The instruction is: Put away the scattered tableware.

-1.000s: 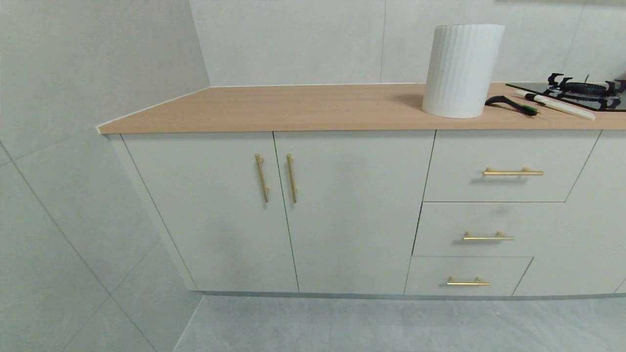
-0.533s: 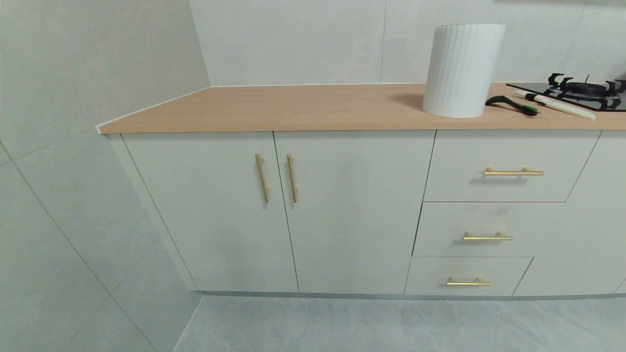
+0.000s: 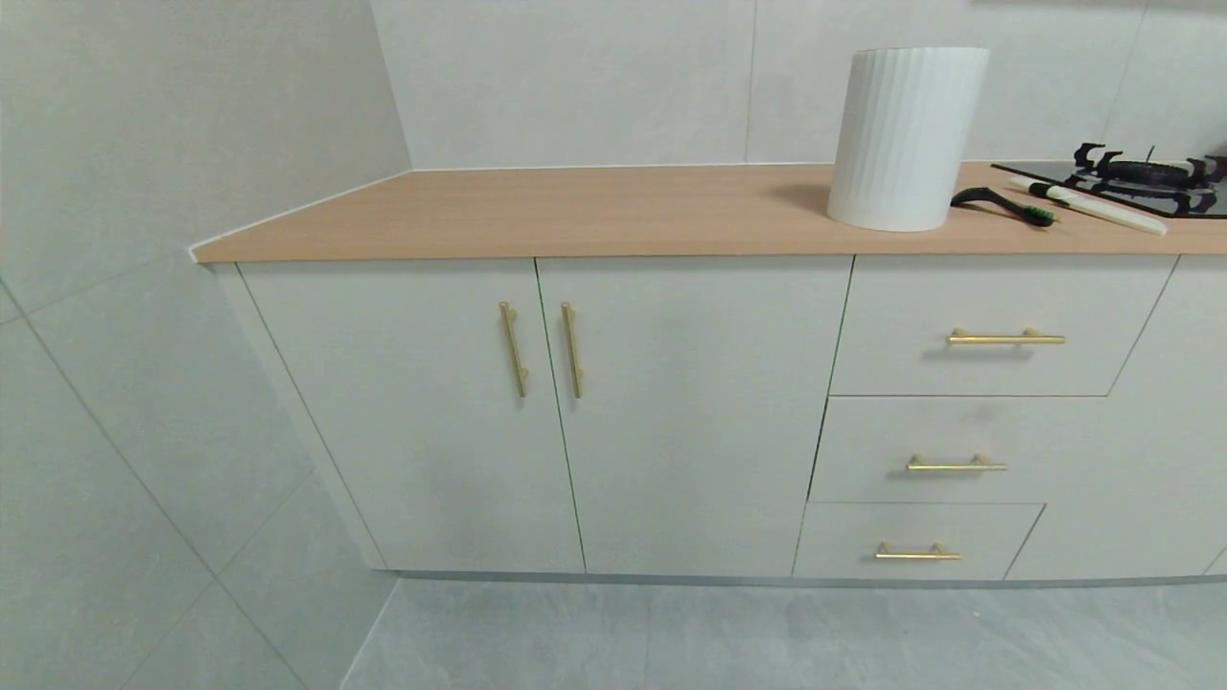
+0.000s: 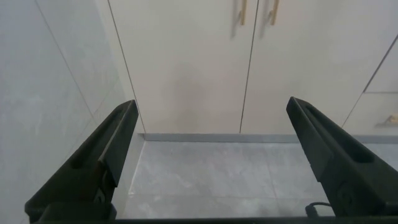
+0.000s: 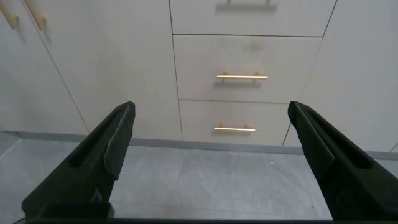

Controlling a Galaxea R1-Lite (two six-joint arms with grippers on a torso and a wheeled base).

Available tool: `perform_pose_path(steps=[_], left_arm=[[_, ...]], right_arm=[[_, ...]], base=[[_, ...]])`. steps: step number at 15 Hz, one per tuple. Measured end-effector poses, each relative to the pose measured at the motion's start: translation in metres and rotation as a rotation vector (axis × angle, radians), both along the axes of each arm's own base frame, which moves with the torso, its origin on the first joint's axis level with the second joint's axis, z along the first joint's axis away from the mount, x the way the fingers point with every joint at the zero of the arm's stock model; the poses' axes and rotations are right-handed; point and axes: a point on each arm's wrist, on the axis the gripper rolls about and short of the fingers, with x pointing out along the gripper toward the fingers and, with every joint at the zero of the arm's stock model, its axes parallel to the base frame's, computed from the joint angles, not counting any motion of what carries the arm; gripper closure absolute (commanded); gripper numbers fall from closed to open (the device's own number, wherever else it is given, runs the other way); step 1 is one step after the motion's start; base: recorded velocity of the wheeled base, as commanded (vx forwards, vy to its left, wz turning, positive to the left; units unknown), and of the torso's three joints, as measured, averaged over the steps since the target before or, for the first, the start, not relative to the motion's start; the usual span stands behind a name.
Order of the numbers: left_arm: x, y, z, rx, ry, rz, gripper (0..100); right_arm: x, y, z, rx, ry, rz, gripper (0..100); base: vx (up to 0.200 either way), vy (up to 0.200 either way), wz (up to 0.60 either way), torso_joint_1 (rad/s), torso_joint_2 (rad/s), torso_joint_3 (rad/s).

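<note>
1. Hob (image 3: 1150, 174) is cut off at the head view's edge. Two small utensils lie beside it: black-handled utensil (image 3: 997, 202) and white-handled utensil (image 3: 1093, 206). I can't make out what type they are.
2. Both lie on the counter (image 3: 575, 211). The black one is just beside the white ribbed container (image 3: 906, 139). All are well above and apart from my pincers.
3. Left pincer (image 4: 211, 107): released and empty, held low, facing the foot of the cabinet doors (image 4: 186, 62) over the floor (image 4: 205, 177).
4. Right pincer (image 5: 211, 109): released and empty, held low, facing the lower drawers (image 5: 249, 62).
</note>
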Motion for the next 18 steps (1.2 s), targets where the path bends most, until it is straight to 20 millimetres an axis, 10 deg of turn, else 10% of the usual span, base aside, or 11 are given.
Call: perform_pose_path(steps=[11, 18], left_arm=[[0.0, 0.0, 0.0, -0.002, 0.0, 0.0, 0], [0.0, 0.0, 0.0001, -0.001, 0.0, 0.001, 0]], right_arm=[[0.0, 0.0, -0.0001, 0.008, 0.002, -0.001, 0], [0.0, -0.0001, -0.0002, 0.009, 0.003, 0.0, 0]], base=[[0.0, 0.0, 0.0, 0.0, 0.0, 0.0], [0.0, -0.2, 0.0, 0.0, 0.01, 0.004]])
